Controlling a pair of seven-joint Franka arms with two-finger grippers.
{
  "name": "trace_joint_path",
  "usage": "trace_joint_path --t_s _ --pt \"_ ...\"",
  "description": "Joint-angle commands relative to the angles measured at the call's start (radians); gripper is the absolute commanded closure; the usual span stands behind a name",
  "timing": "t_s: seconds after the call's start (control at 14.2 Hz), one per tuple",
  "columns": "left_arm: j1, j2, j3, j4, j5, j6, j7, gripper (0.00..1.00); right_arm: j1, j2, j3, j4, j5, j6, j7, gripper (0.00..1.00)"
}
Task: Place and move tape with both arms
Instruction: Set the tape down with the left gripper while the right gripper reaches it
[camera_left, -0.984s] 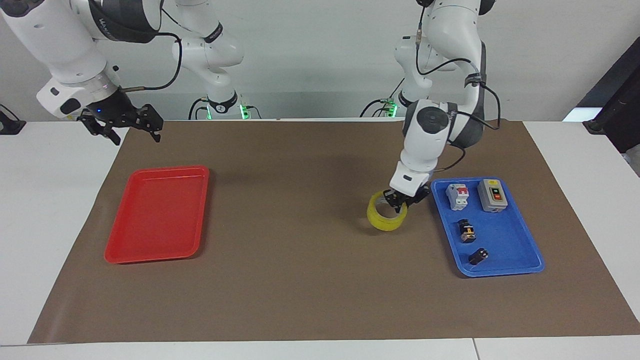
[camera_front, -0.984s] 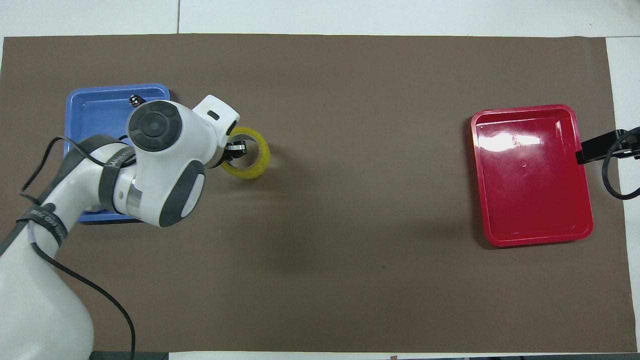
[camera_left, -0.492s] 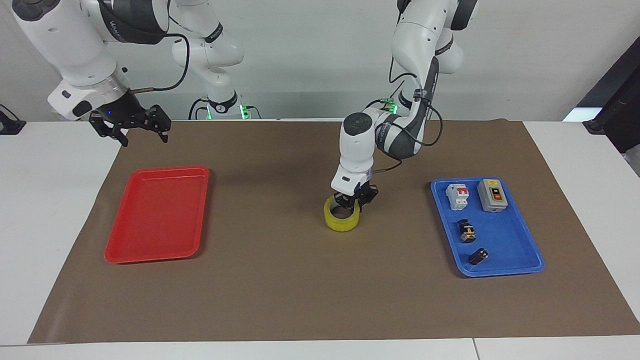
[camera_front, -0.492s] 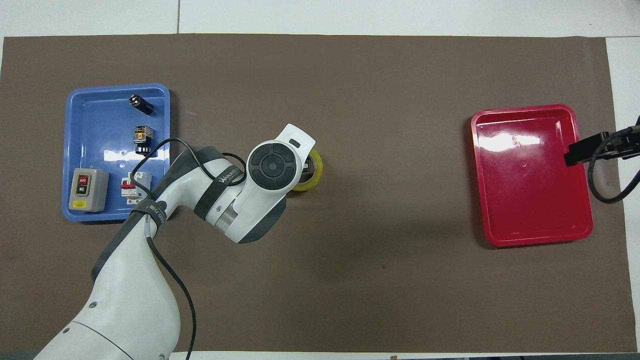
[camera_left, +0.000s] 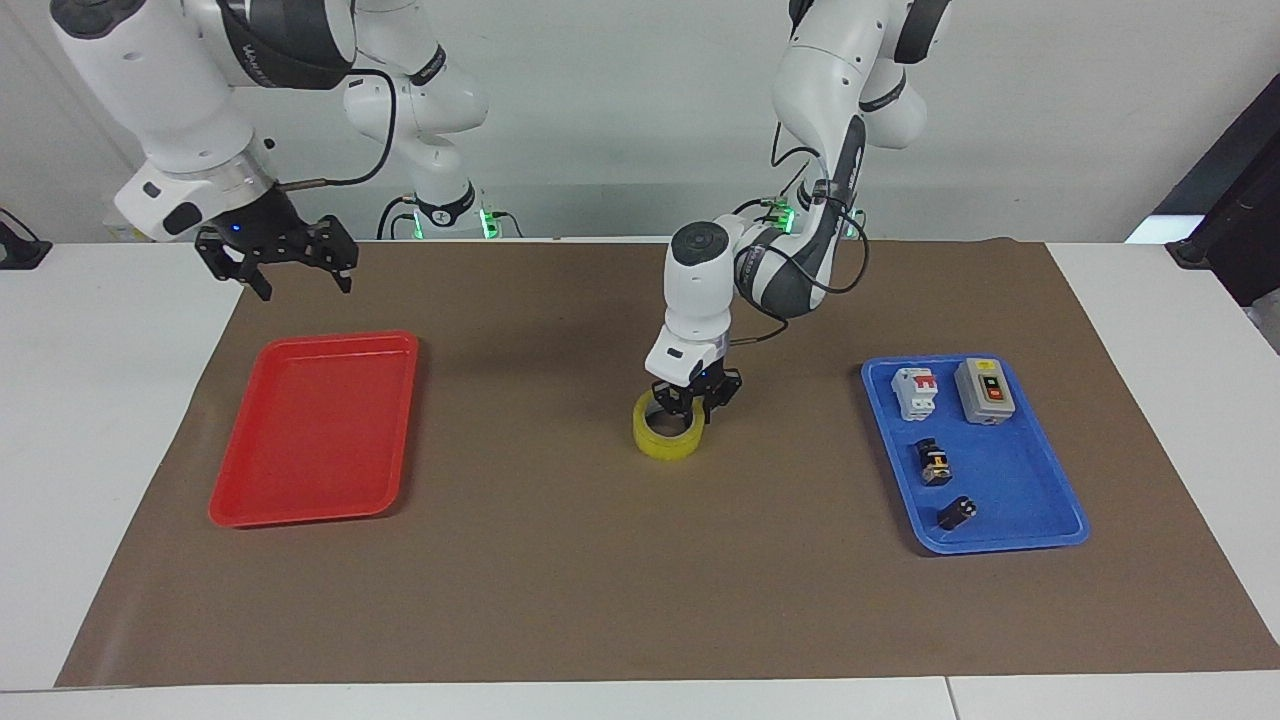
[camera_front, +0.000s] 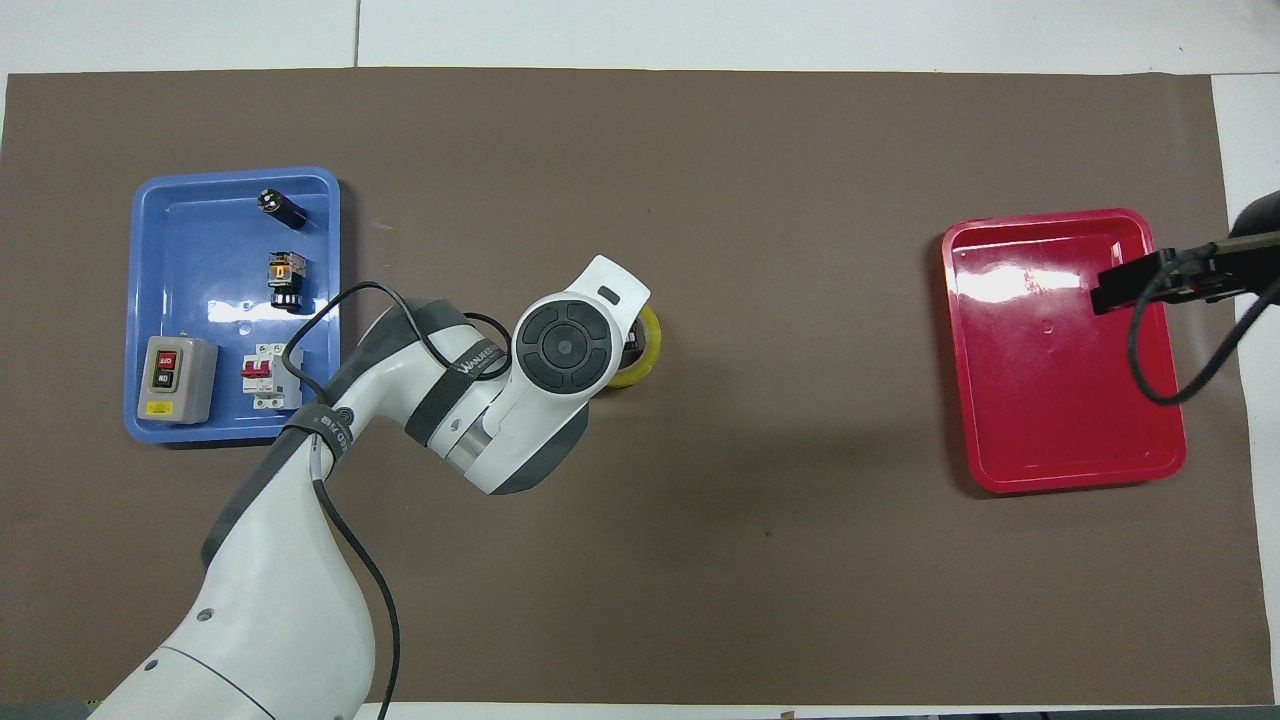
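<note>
The yellow tape roll (camera_left: 667, 433) is at the middle of the brown mat, low over or on it. My left gripper (camera_left: 695, 400) is letting go of the roll's rim, one finger inside the ring. In the overhead view the left arm's wrist covers most of the tape (camera_front: 645, 352), and the gripper itself is hidden. My right gripper (camera_left: 285, 262) hangs open in the air above the mat's edge, over the red tray; it also shows in the overhead view (camera_front: 1125, 288).
A red tray (camera_left: 312, 430) lies toward the right arm's end of the table. A blue tray (camera_left: 1010, 500) toward the left arm's end holds a breaker (camera_left: 914, 391), a grey switch box (camera_left: 985, 390) and two small black parts.
My left gripper has carried the tape from beside the blue tray to the mat's middle. My right gripper has moved toward the red tray.
</note>
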Motion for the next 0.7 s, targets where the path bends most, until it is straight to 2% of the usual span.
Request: trace_joint_path --t_s 0.0,0.14,0.42,0.63 --pt "0.005 -0.089 0.008 -0.036 0.024 -0.021 -0.008 0.00 0.103 0.075 0.005 -0.003 0.052 0.115 0.157 0.00" --pt "0.053 -0.185 0.010 -0.075 0.023 -0.081 0.012 0.00 0.169 0.136 0.006 -0.002 0.083 0.227 0.270 0.00" --pt "0.186 -0.314 0.010 -0.100 0.015 -0.240 0.257 0.00 0.302 0.233 0.008 0.017 0.083 0.363 0.424 0.00" --pt "0.310 -0.377 0.010 -0.097 -0.123 -0.289 0.484 0.00 0.393 0.299 0.008 0.014 0.080 0.436 0.476 0.00"
